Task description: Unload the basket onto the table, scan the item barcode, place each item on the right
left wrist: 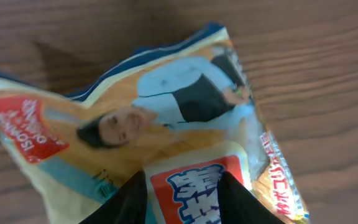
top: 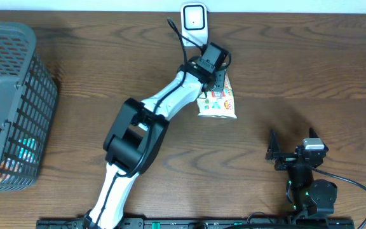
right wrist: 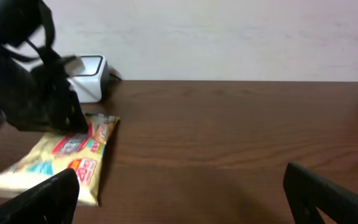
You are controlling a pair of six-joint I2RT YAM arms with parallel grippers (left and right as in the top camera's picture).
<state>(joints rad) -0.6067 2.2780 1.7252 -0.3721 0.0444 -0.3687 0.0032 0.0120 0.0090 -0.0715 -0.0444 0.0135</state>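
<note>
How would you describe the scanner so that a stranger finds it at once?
Look at the far edge of the wooden table, near its middle. A small white scanner stands there, just behind a snack packet. It is the only white, boxy thing; the packet is flat, yellowish and printed.

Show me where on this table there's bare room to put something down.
Bare wood lies right of the snack packet, between the right tool and the far edge, and also between the basket and the left arm. It is crowded near the scanner, where the left tool sits over the packet.
</note>
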